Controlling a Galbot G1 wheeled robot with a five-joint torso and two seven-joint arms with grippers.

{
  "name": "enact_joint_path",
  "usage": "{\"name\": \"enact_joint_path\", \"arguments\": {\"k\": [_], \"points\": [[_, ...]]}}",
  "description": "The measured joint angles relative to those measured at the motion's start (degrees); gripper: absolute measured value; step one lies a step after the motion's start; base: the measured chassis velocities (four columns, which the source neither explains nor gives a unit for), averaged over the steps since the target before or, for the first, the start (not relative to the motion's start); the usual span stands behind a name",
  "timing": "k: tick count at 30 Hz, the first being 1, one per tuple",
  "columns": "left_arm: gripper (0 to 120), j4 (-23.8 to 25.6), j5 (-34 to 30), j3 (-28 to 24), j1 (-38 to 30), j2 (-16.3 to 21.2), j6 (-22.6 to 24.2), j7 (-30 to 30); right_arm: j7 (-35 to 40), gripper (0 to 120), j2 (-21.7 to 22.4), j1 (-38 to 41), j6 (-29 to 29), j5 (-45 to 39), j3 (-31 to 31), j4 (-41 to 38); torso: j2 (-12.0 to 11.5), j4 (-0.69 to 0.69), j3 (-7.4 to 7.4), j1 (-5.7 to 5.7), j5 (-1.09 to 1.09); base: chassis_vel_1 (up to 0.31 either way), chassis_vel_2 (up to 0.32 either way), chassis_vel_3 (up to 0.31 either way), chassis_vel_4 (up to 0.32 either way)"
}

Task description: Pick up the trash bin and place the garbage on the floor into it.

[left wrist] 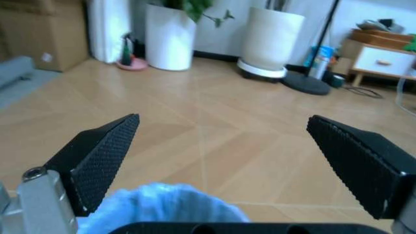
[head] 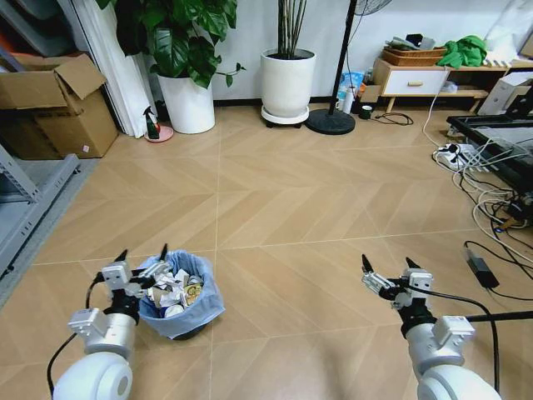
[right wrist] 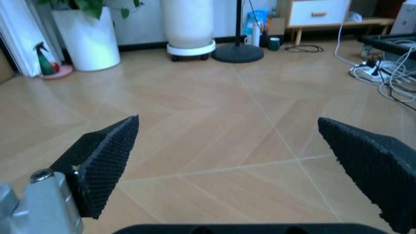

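Observation:
The trash bin, dark and lined with a light blue bag, stands on the herringbone floor at the lower left. Garbage of white paper wads and wrappers fills it. My left gripper is open just left of the bin's rim, its fingers pointing forward above the floor. In the left wrist view the blue bag bulges low between the open fingers. My right gripper hangs open over bare floor at the lower right, well apart from the bin.
Two white plant pots and a fan base stand at the far wall. Cardboard boxes and a metal rack line the left. Cables and a power strip crowd the right, beside a low cabinet.

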State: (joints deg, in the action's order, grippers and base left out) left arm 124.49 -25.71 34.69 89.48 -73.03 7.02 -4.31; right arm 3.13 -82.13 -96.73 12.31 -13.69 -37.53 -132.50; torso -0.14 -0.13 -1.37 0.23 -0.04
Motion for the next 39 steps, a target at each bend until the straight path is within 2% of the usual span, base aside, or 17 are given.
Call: {"name": "enact_joint_path", "arguments": {"k": [8, 13, 22, 39], "points": [[100, -0.71, 1.09, -2.18, -0.59, -0.78, 1.11, -0.56, -1.24, 100, 1.08, 1.3, 0.79, -0.32, -0.06, -3.04, 0.0, 0.0, 0.0, 0.0, -0.01, 0.0, 0.0, 0.0, 0.0], [100, -1.03, 1.86, -1.51, -0.2, -1.76, 1.01, -1.24, -1.38, 100, 1.76, 1.05, 0.74, -0.12, -0.19, -3.27, 0.0, 0.0, 0.0, 0.0, 0.0, 0.0, 0.0, 0.0, 0.0], [100, 2.93, 3.42, 1.63, 4.25, -2.06, 0.18, -1.76, -1.33, 100, 0.32, -1.91, -0.45, 3.72, 0.7, -5.14, 0.0, 0.01, 0.0, 0.0, 0.0, 0.0, 0.0, 0.0, 0.0], [100, 3.15, 3.5, 1.76, 4.32, -2.01, 0.19, -1.65, -1.37, 100, 0.3, -1.92, -0.52, 3.92, 0.77, -5.2, 0.0, 0.0, 0.0, 0.0, -0.01, 0.0, 0.0, 0.0, 0.0]]}}
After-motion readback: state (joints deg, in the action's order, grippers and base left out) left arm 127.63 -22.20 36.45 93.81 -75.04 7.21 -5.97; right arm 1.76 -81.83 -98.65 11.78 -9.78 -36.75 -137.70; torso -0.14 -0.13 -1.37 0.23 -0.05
